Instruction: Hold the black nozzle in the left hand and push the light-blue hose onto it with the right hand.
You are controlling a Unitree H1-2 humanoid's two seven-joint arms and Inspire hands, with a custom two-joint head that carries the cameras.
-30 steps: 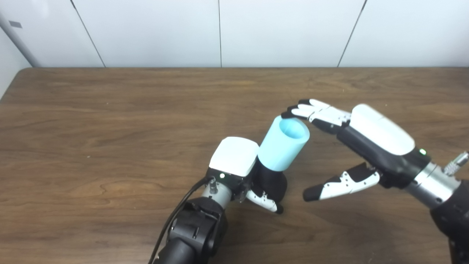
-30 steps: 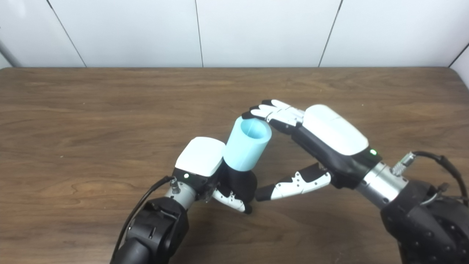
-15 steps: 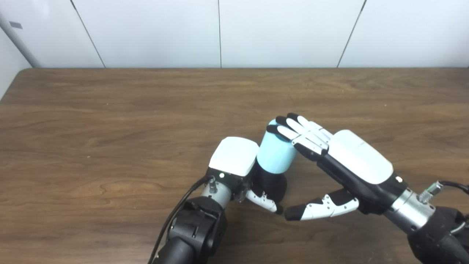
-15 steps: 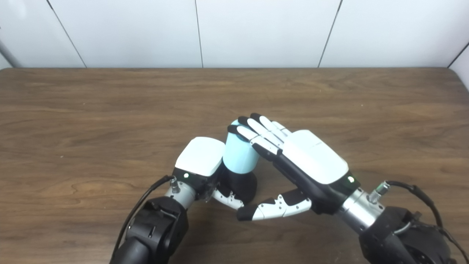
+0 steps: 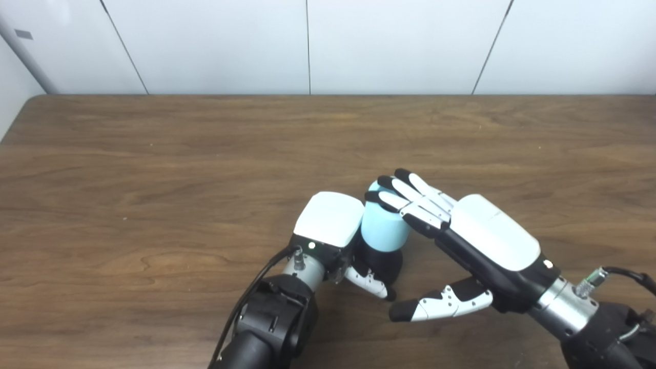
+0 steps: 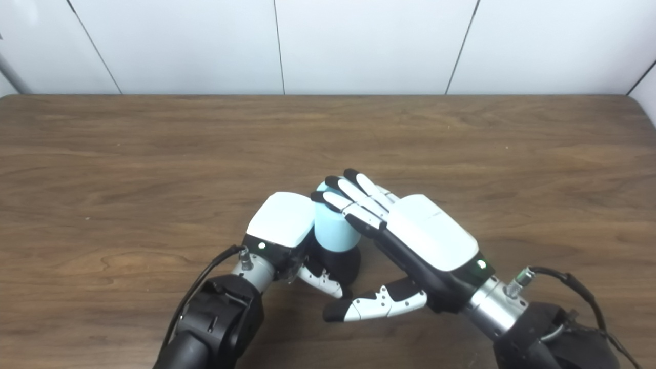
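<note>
Two hands: both meet low over the middle of the wooden table, one steadying, one pressing.
Left hand: clenched around the black nozzle, thumb wrapped across its front near the table.
Right hand: grasps nothing; its straight fingers lie flat across the top end of the light-blue hose, thumb held apart lower down, clear of both parts.
Hose position: upright, tilted slightly, seated over the nozzle, just beside the left hand's white back.
Nozzle position: only a short black band shows beneath the hose's lower rim.
Progress: the hose looks largely pushed on; how much depth remains cannot be told.
Handling, hose: it appears a light, thick-walled, fairly stiff sleeve with a smooth skin, likely slippery under side grips.
Where to take hold: pressing on the top rim, along the hose's axis, seems surer than pinching its wall.
Handling, nozzle: probably rigid; gripping low on its base leaves the neck free.
Risk: an off-centre push could tip the hose or twist the nozzle in its grasp.
</note>
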